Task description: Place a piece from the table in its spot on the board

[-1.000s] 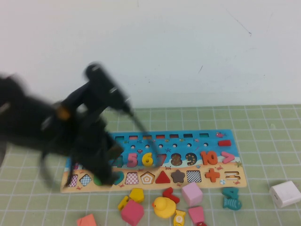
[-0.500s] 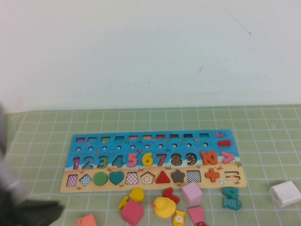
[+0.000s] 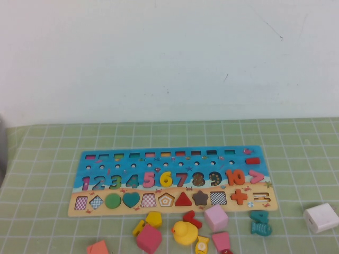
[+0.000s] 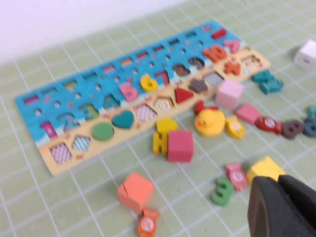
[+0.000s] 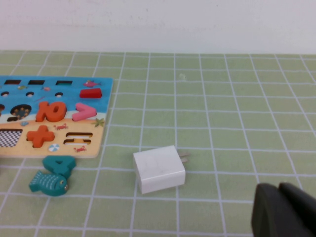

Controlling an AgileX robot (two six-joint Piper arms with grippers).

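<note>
The left arm, which a second ago loomed dark over the left half of the board (image 3: 169, 180) and half a second ago lingered only as a blur at the lower left corner, is now gone from the high view, and the whole board lies uncovered on the table (image 3: 296, 137). The yellow 6 (image 3: 166, 179) sits in the numeral row between the pink 5 (image 3: 149, 180) and the 7 (image 3: 181, 179), looking level with its neighbours, so I judge the piece is home and the arm has pulled back because its job is done. From the left wrist view the left gripper (image 4: 282, 207) hangs back on the near side of the table, above the loose toys, with its dark fingers pressed together and nothing between them; the same 6 (image 4: 148, 82) shows in its slot from there. The right gripper (image 5: 284, 210) rests off to the right, near the white charger plug (image 5: 159, 169), its fingers also together and empty as far as I can see. The yellow duck (image 3: 184, 232), the chunky yellow block (image 3: 154, 218) and the pink cubes lie loose below the board, untouched. What remains, I think, is only for the arm to settle.
</note>
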